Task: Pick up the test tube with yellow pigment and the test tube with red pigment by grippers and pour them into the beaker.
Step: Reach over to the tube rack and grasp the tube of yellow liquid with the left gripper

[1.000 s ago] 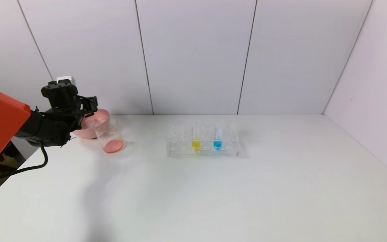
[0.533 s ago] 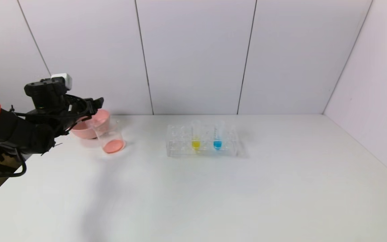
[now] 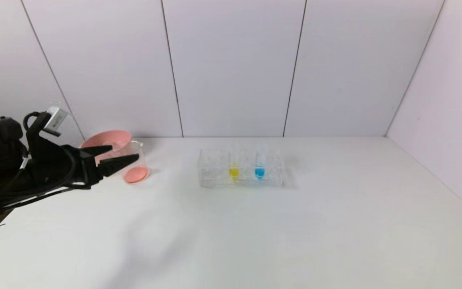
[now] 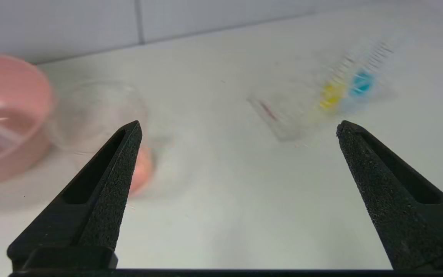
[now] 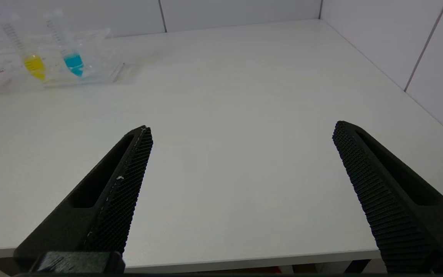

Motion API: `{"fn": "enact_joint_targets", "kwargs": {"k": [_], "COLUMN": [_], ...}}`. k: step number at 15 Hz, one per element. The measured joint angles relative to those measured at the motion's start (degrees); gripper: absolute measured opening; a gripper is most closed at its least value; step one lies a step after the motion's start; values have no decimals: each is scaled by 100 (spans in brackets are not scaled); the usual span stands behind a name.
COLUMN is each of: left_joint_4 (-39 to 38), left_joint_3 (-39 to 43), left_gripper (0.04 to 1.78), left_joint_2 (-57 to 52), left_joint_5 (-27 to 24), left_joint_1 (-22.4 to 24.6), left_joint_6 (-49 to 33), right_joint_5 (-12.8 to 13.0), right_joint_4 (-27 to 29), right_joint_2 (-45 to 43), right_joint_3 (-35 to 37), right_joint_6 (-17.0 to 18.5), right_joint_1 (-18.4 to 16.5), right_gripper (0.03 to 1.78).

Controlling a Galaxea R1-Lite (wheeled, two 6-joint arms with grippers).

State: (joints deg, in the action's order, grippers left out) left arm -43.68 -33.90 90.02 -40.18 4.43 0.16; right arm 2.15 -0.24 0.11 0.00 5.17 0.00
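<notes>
The left hand is seen well above the counter at about 9 o'clock in the head view, fingers spread wide with nothing between them, tips pointing toward 3 o'clock. The beaker stands just beyond the tips, with salmon-red liquid in its bottom. A pink bowl sits just behind it, toward 11 o'clock; a clear tube appears to lie in the bowl in the left wrist view.

The test tube with yellow pigment stands upright in the clear rack near the centre of the counter, with a blue-bottomed tube just beside it at 3 o'clock. No red-filled tube is seen in the rack. By judgement the red pour is done and the yellow pick-up remains.

The right hand is parked at the near edge of the counter toward 5 o'clock, fingers spread, empty.

Risks noted:
- The beaker may be clipped and tipped by the left fingertips, given their closeness.
- The blue tube may be grasped in error, or knocked, because the two tubes stand close together.
- The slim, smooth tube may slip if it is pinched off-centre.
</notes>
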Motion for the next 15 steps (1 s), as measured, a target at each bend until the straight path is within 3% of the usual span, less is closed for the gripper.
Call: {"fn": "enact_joint_targets", "kwargs": {"k": [3, 5, 7, 10, 12, 15], "left_joint_4": [514, 818, 1201, 1635, 1725, 1395], "left_joint_3": [858, 1230, 1362, 1396, 1228, 891], "left_gripper": [176, 176, 176, 176, 176, 176], "left_joint_2": [-912, -1460, -1836, -2172, -2158, -1504], "left_joint_5": [-596, -417, 121, 1697, 3084, 4965], "left_joint_1": [-642, -1435, -2341, -4268, -5403, -6084], "left_joint_6": [374, 457, 457, 110, -456, -1022], "right_joint_5": [-2, -4, -4, -2, -4, -4], "right_joint_4": [0, 0, 0, 2, 0, 0], "right_joint_2": [0, 0, 0, 0, 0, 0], "right_joint_3": [0, 0, 0, 0, 0, 0], "right_joint_6": [0, 0, -2, 0, 0, 0], "right_joint_1": [0, 0, 0, 0, 0, 0], "right_gripper": [171, 171, 171, 171, 171, 171]}}
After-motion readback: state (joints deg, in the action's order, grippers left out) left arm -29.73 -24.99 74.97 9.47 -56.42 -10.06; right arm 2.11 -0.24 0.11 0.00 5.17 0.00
